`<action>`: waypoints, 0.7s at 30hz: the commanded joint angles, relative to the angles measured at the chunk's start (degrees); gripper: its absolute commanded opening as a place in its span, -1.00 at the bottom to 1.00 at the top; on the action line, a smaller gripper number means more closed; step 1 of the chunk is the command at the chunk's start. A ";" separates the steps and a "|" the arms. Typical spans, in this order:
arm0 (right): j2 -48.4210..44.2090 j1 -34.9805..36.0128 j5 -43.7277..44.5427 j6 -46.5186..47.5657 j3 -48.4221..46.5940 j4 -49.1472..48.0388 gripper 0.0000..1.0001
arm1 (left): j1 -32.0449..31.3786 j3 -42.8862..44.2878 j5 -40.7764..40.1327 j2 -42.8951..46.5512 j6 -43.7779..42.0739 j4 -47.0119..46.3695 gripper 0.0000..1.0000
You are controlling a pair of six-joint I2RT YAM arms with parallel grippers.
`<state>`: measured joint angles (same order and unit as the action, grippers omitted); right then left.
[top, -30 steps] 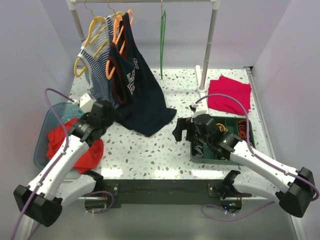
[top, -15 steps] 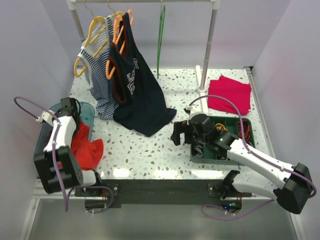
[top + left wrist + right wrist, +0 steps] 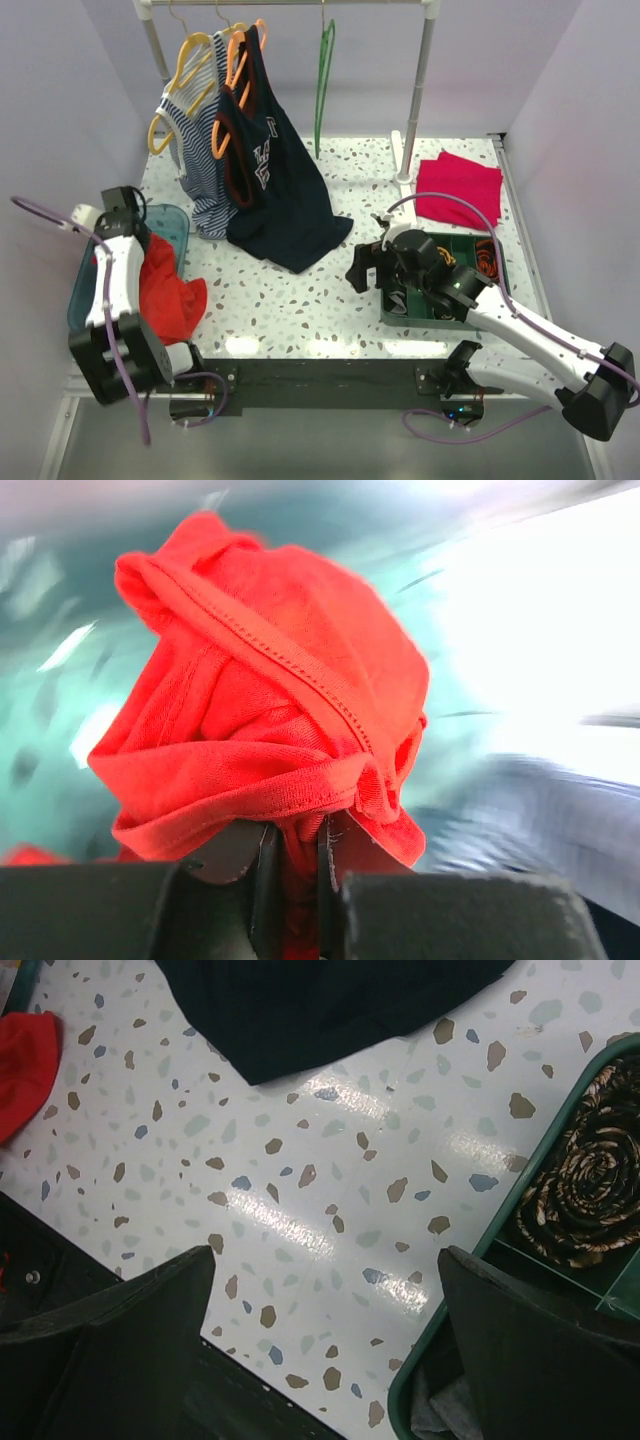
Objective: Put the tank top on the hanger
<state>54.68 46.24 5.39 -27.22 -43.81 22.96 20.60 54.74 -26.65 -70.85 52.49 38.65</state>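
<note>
From above, the left gripper (image 3: 128, 212) is over the teal bin (image 3: 176, 214) at the table's (image 3: 300, 300) left side, its fingertips hidden from this angle. The tank top (image 3: 165, 290) is a crumpled heap running from under that gripper toward the near edge, spilling over the bin's right rim onto the table, with its long axis roughly near to far. The hanger (image 3: 322, 85) hangs by its hook from the rail of the rack (image 3: 420, 90) at the back, bare, seen edge-on, its length straight down. Left of it on the same rail, the navy tank top (image 3: 280, 190) and a striped top (image 3: 200, 150) hang on orange hangers (image 3: 240, 50) and a yellow hanger (image 3: 185, 65), and the navy hem trails onto the table between bin and hanger. The right gripper (image 3: 362, 268) hovers mid-table beside a green tray (image 3: 440, 322), and a magenta cloth (image 3: 460, 190) lies folded behind that tray. In the left wrist view, the fingers (image 3: 225, 852) are almost closed, with a fold of the tank top pinched in the narrow gap between them. The rest of the cloth bulges up in a tight knot with a stitched hem slanting across it, and the bin is a blur behind it. In the right wrist view, the right fingers (image 3: 120, 1330) are spread wide and grip nothing, above bare speckled table. The navy hem is at the top, a corner of the tank top is at the far left, and the tray's rim is at the right with a coiled brown patterned strip (image 3: 590, 1190) in one compartment.
</note>
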 commanded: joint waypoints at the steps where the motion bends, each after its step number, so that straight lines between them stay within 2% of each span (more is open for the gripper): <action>1: -0.71 0.26 1.03 0.85 -4.26 2.17 0.97 | 0.14 10.73 6.24 19.58 -13.28 -9.44 -1.00; 2: -0.88 0.26 1.55 1.03 -4.79 2.87 0.97 | 0.14 11.09 13.40 25.00 -16.34 -11.91 -1.00; 4: -1.24 0.26 1.73 1.30 -5.93 3.40 0.97 | 0.23 14.14 21.43 28.21 -17.77 -16.57 -1.00; 5: -1.32 0.26 1.91 1.38 -6.28 3.75 0.97 | 0.14 15.38 31.21 29.53 -19.08 -17.81 -1.00; 7: -1.76 0.34 2.17 1.47 -6.99 3.76 0.97 | 0.14 18.10 40.93 29.80 -18.66 -21.23 -1.00; 8: -1.76 0.26 2.26 1.47 -7.16 3.41 0.97 | 0.23 18.82 50.20 29.89 -18.48 -22.56 -1.00; 11: -1.33 0.34 2.08 1.47 -8.39 3.06 0.97 | 0.23 19.79 64.04 31.55 -15.24 -29.06 -1.00; 15: -0.80 0.34 2.69 1.73 -10.50 3.14 0.97 | -0.99 21.63 74.19 33.58 -11.71 -35.56 -1.00; 21: -1.24 0.26 4.28 2.00 -11.82 4.02 0.97 | -5.13 10.67 79.47 36.31 -1.44 -47.86 -1.00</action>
<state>54.00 46.24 7.55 -26.35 -52.93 26.39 16.91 70.78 44.18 -36.07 43.07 3.01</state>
